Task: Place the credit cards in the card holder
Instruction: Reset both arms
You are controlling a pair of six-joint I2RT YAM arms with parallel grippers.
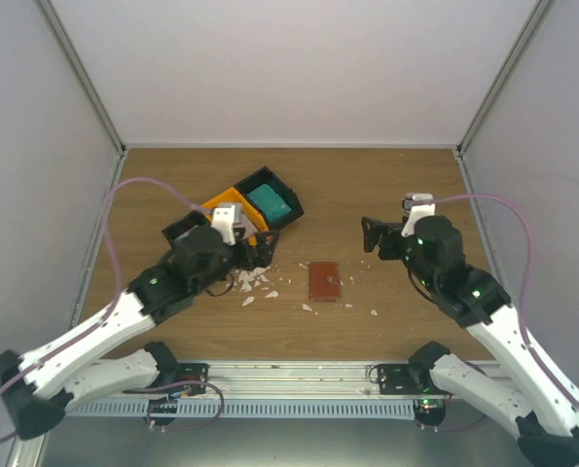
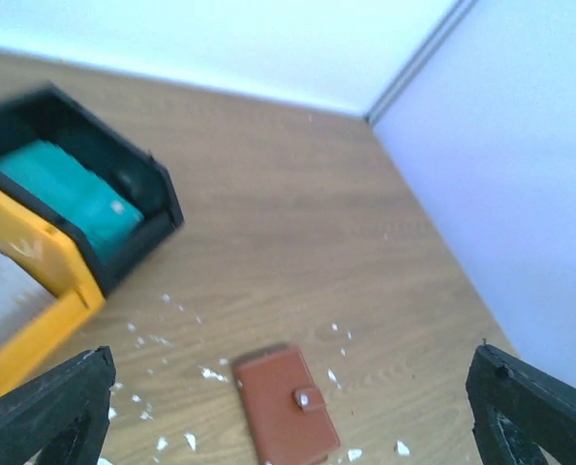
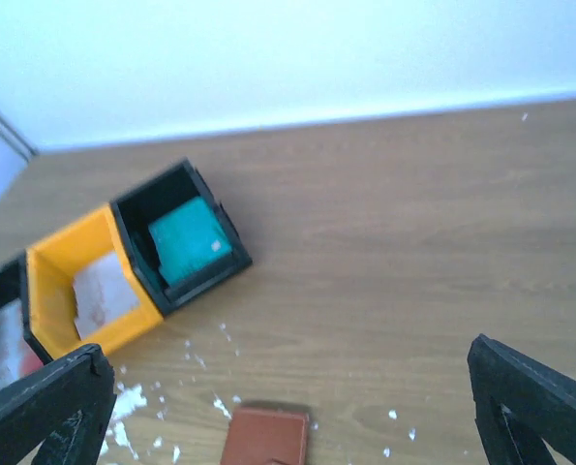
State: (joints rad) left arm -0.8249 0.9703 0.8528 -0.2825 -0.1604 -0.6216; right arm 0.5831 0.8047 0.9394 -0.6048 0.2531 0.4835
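The small, flat, brown leather-look card holder (image 1: 324,280) lies closed on the wooden table (image 1: 386,185), just below the middle of the overhead frame, its snap tab facing up. None of the cards is seen outside it. White scraps (image 1: 255,282) are scattered around it, thickest to its left.

Up and to the left sits the black-and-orange plastic three-bin tray (image 3: 50,276), set at a slant. The teal packet (image 3: 189,238) rests in its black end bin, nearest the back wall. A whitish-grey packet (image 3: 102,291) lies in the orange middle bin, and a red-and-white packet (image 3: 2,347) shows at the left edge of the right wrist frame, in the other black bin.

The left gripper (image 2: 289,383) hangs over the tray's near end, at left of centre overhead, jaws spread wide with nothing between them. The right gripper (image 3: 288,358), at right of centre, stands clear of the holder, likewise spread wide and empty-handed.
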